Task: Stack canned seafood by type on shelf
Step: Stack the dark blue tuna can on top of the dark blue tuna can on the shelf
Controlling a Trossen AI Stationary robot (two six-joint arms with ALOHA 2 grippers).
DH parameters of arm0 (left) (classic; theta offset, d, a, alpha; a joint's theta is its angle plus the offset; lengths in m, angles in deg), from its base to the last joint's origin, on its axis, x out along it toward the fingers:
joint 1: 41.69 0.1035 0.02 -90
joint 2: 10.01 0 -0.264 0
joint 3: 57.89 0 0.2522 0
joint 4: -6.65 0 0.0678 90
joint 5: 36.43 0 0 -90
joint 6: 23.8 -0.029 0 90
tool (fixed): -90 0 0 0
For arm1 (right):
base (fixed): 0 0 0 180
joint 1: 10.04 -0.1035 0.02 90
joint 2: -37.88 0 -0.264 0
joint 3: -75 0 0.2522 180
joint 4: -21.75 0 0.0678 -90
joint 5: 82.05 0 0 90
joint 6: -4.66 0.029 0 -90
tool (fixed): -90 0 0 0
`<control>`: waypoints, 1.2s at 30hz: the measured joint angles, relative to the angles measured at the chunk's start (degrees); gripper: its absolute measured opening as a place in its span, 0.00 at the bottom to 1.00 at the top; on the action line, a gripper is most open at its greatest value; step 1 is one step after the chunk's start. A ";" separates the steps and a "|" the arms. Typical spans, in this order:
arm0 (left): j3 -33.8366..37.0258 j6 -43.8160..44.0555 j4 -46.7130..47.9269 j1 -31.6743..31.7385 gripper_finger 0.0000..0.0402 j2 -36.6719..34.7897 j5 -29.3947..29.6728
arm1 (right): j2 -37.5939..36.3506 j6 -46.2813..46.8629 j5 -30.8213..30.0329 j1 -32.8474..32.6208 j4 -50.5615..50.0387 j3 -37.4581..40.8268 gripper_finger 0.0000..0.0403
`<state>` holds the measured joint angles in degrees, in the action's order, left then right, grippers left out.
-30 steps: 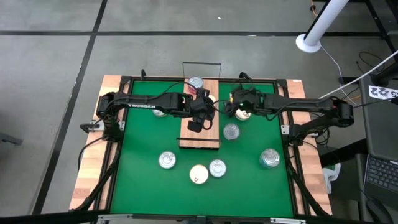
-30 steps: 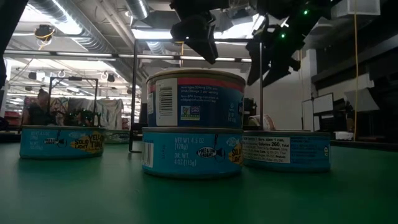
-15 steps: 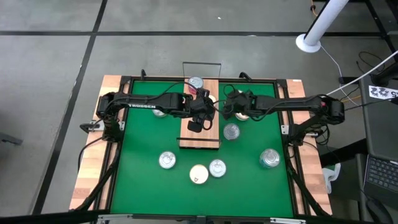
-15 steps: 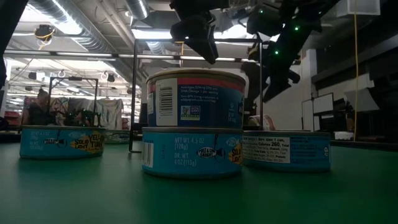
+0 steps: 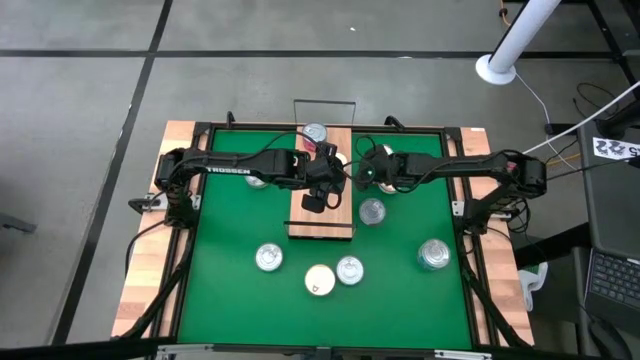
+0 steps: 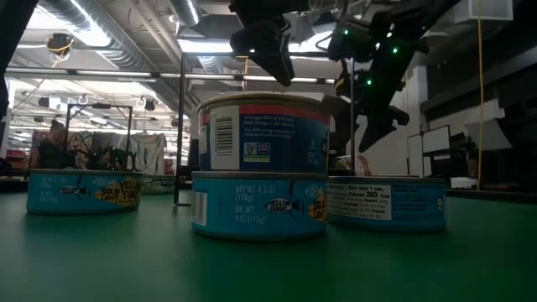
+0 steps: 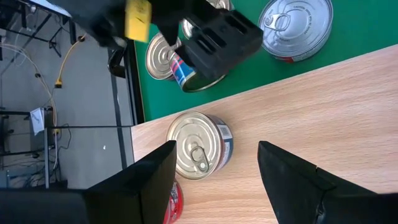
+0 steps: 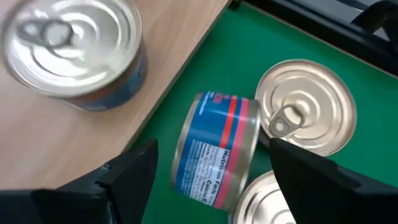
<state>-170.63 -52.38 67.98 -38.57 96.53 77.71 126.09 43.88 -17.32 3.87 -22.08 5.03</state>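
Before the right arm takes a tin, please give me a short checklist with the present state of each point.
1. Right gripper open: ok, both fingers spread wide.
2. Target between the fingers: ok, the blue and red tin is centred.
3. Target upright: not ok, it lies on its side on the green mat.
4. Room around it: not ok, a gold-top tin is close beside it.
5. Free space on the shelf: ok, bare wood beside the tin standing there.
6. Left gripper clear of the target: ok, open over the shelf.
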 joint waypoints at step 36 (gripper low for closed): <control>0.00 -2.59 -0.07 -0.09 0.56 0.00 0.06 | 4.19 -11.97 1.93 0.00 -0.05 0.00 0.42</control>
<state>-170.63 -54.97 67.92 -38.66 96.53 77.77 130.28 31.91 -15.40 3.87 -22.13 5.03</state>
